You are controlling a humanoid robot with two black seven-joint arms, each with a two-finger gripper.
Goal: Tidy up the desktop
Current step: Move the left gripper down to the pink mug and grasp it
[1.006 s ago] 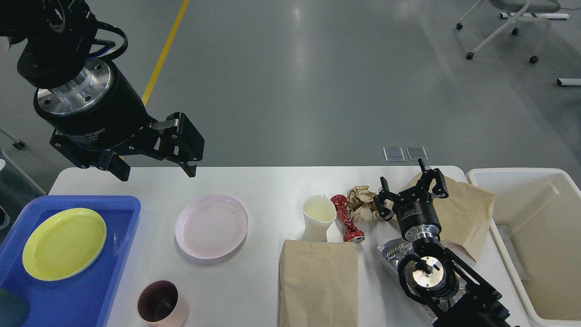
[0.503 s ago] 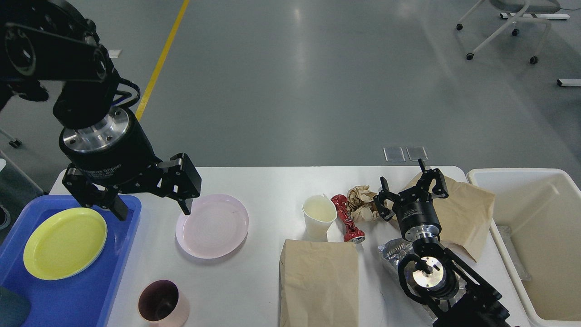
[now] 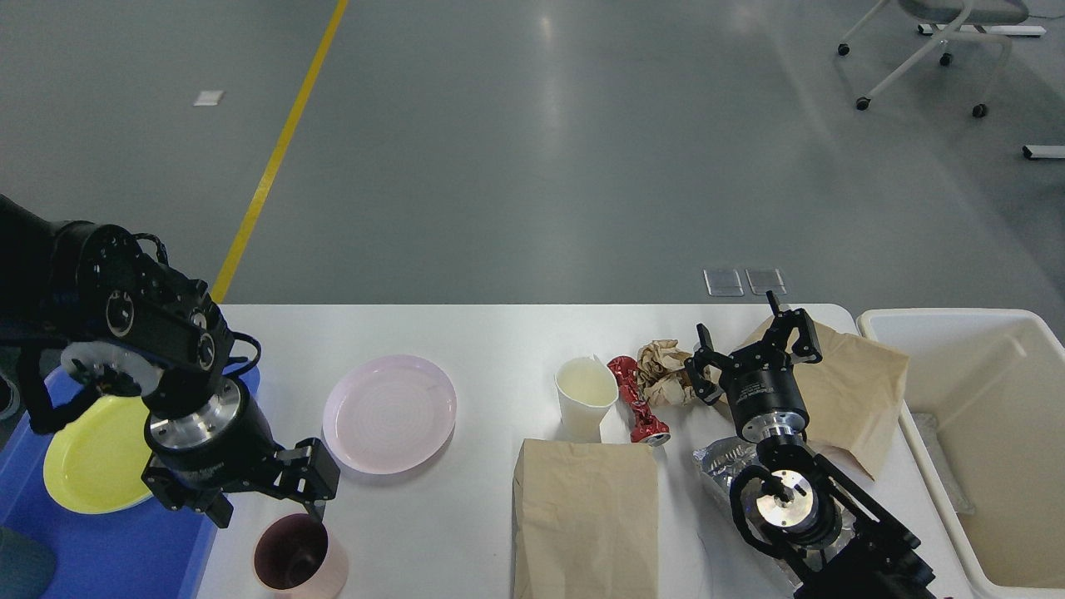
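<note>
No writing is legible. On the smooth white desk (image 3: 499, 516), the left end effector (image 3: 270, 507) spreads released above a glossy pink cup (image 3: 299, 556); the right end effector (image 3: 753, 345) gapes empty beside crumpled brown paper (image 3: 661, 373).

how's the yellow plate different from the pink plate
The yellow plate sits in the blue tray; the pink plate lies directly on the desktop. The yellow plate is partly hidden by the left arm; the pink plate shows whole. The colours differ, bright yellow against pale pink. Both are round, empty and right side up.
</note>
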